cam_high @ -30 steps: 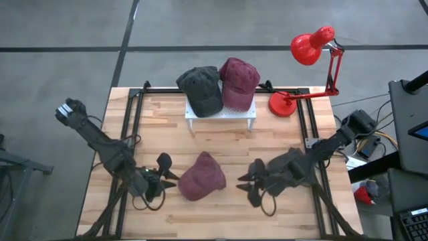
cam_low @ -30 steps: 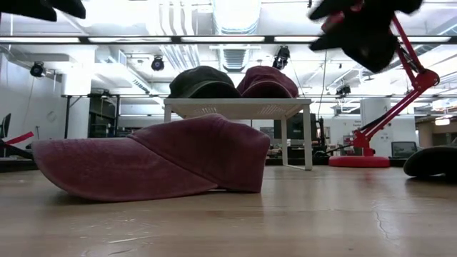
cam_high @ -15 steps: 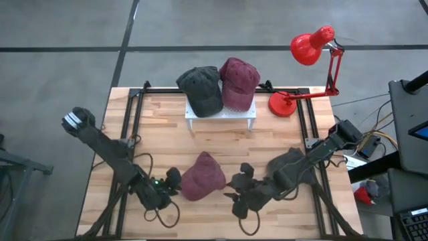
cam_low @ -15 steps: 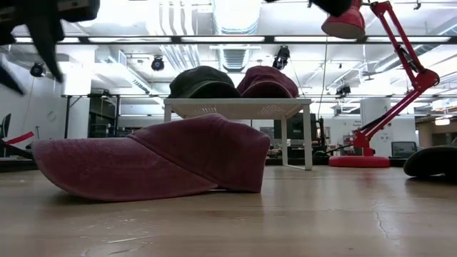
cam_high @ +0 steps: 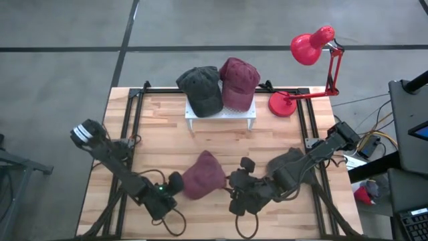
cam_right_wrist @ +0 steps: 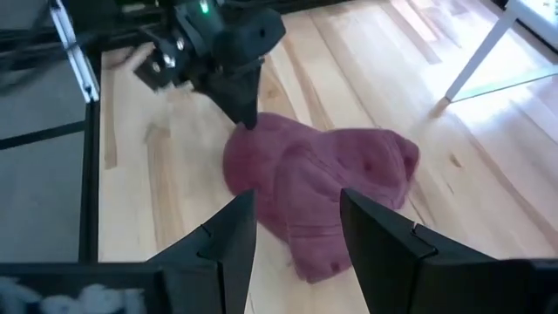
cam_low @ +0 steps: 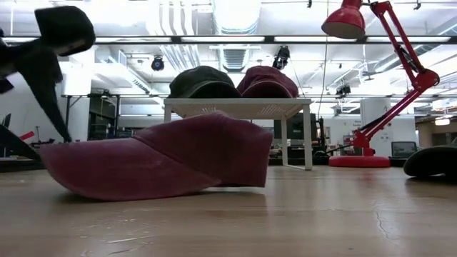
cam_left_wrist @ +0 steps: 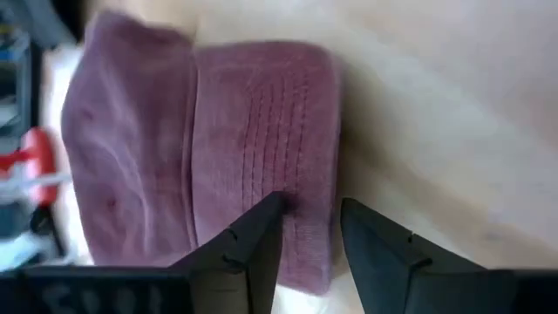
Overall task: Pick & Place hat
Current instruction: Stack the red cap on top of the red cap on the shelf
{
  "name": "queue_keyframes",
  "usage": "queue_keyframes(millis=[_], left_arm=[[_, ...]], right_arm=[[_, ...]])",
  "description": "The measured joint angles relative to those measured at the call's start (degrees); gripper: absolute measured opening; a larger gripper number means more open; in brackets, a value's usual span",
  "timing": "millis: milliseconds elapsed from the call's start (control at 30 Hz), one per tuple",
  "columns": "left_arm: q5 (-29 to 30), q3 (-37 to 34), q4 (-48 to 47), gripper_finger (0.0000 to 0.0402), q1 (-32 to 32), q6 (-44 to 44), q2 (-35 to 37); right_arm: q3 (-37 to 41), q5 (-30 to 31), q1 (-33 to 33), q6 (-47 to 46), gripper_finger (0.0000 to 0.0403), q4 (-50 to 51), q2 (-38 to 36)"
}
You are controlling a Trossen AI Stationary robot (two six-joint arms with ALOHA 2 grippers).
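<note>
1. The maroon cap (cam_high: 202, 176) lies on the butcher-block table (cam_high: 167, 127), a little below its centre in the high view, its brim toward 7 o'clock and its crown toward 1 o'clock.
2. The left gripper (cam_high: 172, 185) has come down toward the table over the last second and now sits at the cap's brim edge. In the left wrist view its fingers (cam_left_wrist: 261, 235) stand apart, one over the brim's stitched face and one just off its edge; they are not clamped on anything yet.
3. The right gripper (cam_high: 235, 182) has closed in from 3 o'clock and hangs high beside the crown. In the right wrist view its fingers (cam_right_wrist: 231, 231) are apart, with the cap between and beyond them, nothing held.
4. In the low view the brim end has shifted slightly inward since a second ago, so the left gripper has probably nudged it.
5. My reading: the left arm has finished its approach and the grasp is about to start, most likely on the brim.
6. At 12 o'clock the white rack (cam_high: 221, 114) already carries a dark grey cap (cam_high: 200, 87) and a second maroon cap (cam_high: 237, 80); a red desk lamp (cam_high: 314, 53) stands at 2 o'clock.
</note>
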State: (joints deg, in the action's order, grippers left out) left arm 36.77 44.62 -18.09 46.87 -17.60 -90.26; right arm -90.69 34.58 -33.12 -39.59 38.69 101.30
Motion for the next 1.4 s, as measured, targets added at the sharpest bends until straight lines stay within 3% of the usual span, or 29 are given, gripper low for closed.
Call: queue_keyframes(millis=[133,600,933,1400], left_arm=[[5.6,0.0,0.0,0.0140,0.0,2.7,-2.2],[10.0,0.0,15.7,0.0128,-4.0,21.9,-8.3],[12.4,0.1,18.3,0.0008,-5.8,22.7,-10.1],[16.9,6.2,18.5,0.0000,-6.6,11.6,-10.0]], right_arm=[[0.0,0.1,-0.1,-0.2,0.0162,0.0,0.0],[0.0,0.1,-0.5,-2.2,0.0162,-0.2,0.0],[0.1,0.1,-1.2,-4.7,0.0162,-0.1,0.1],[4.4,-0.1,-3.0,-20.4,0.0141,-0.2,0.1]])
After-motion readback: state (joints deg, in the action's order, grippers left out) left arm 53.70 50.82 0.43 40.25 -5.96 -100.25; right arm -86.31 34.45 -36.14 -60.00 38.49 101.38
